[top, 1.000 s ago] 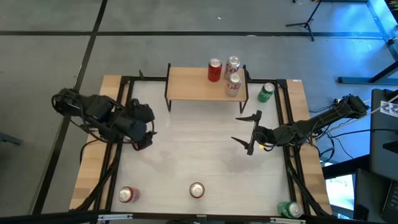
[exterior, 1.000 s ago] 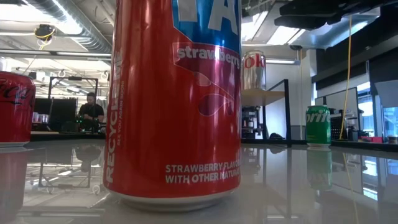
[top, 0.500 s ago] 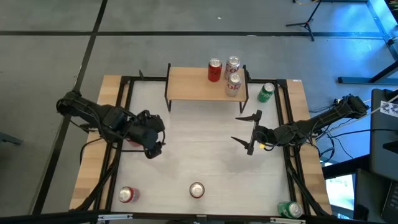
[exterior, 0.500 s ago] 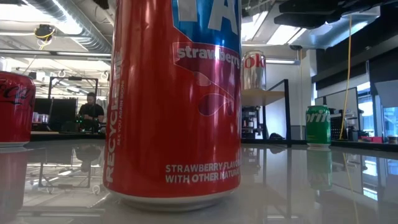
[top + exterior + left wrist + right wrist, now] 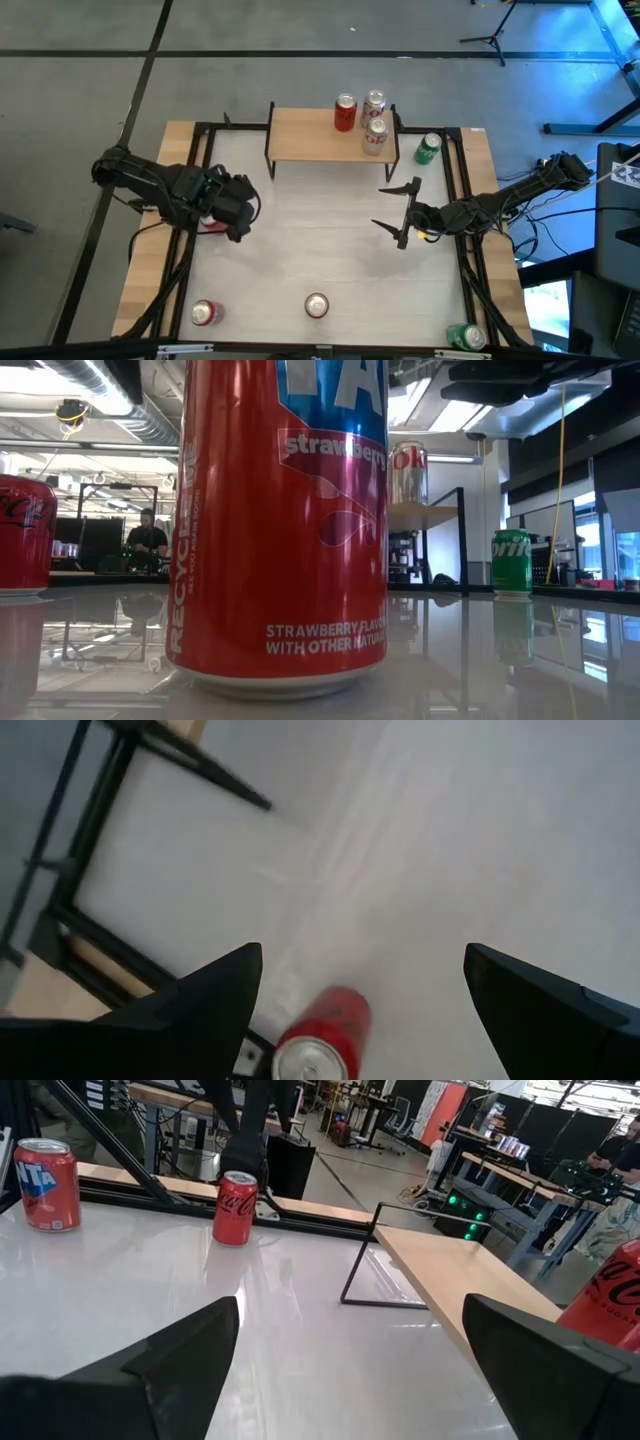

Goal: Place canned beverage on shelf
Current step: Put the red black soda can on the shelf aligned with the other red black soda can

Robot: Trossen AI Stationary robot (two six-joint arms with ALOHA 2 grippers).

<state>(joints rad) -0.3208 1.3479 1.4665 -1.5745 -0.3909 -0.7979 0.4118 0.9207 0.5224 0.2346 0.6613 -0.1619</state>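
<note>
overhead, left gripper (image 5: 238,210) open, seemingly above red can (image 5: 322,1042)

Big red can (image 5: 285,520): "strawberry", "STRAWBERRY FLAVOR WITH OTHER NATUR…", "RECYCLE". Green can (image 5: 512,561): "Sprite". Silver can (image 5: 407,472): probably "Coke", partly hidden. Red can (image 5: 236,1207) ahead of right gripper: "Coca-Cola".

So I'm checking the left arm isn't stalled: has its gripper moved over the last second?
Yes. In the low view the left gripper has shifted down toward the table, jaws open.
</note>
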